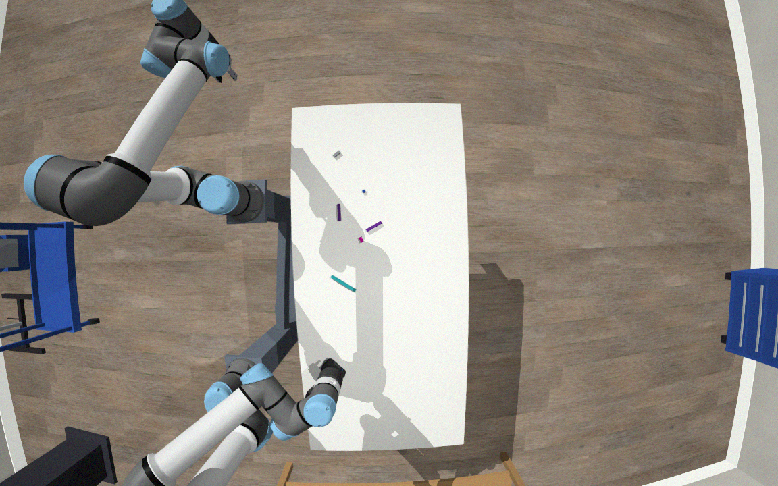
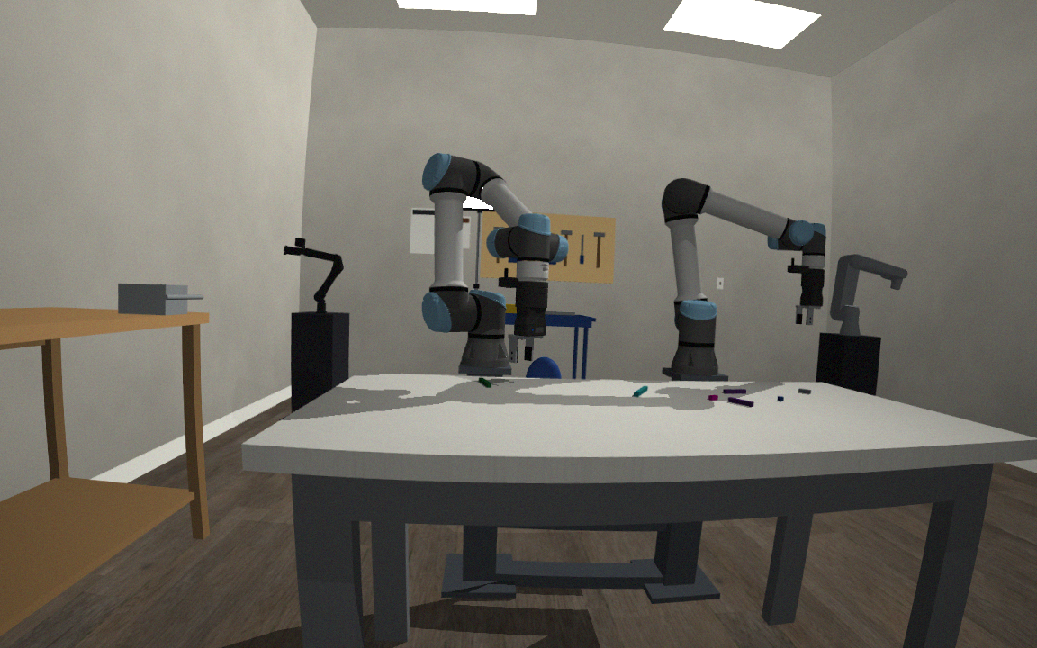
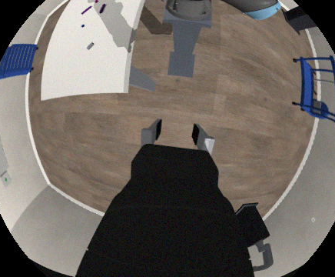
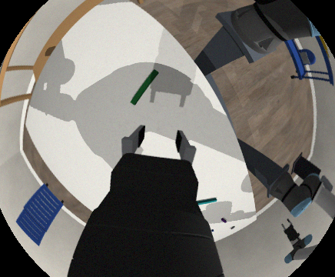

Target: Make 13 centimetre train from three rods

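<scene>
Rods (image 1: 374, 226) (image 2: 740, 400) (image 3: 86, 10) (image 4: 223, 220) lie scattered on the desk (image 1: 422, 302) (image 2: 643, 470) (image 3: 83, 73) (image 4: 60, 154), turquoise (image 1: 342, 283) (image 2: 641, 391) (image 4: 207, 201) at seven o'clock from magenta (image 1: 360, 239) (image 2: 713, 397) (image 3: 96, 1) from above. The right arm (image 1: 319, 410) (image 2: 448, 233) (image 4: 271, 31) blocks green (image 2: 484, 382) (image 4: 144, 87) there. Left end effector (image 1: 227, 77) (image 2: 804, 314) (image 3: 177, 128) and right end effector (image 1: 332, 366) (image 2: 520, 348) (image 4: 160, 134) are open.

Apparently dark green rod (image 2: 485, 382) (image 4: 144, 87)

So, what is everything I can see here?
table: 1, white, centre
grey rod: 1, grey, table
blue rod: 1, blue, table
purple rods: 2, purple, table
magenta rod: 1, magenta, table
turquoise rod: 1, turquoise, table
green rod: 1, green, table
wooden bench: 1, brown, beside table
tool board: 1, tan, back wall
pedestals: 2, black, background
left end effector and right end effector: 2, black and grey, on the arms, open
</scene>
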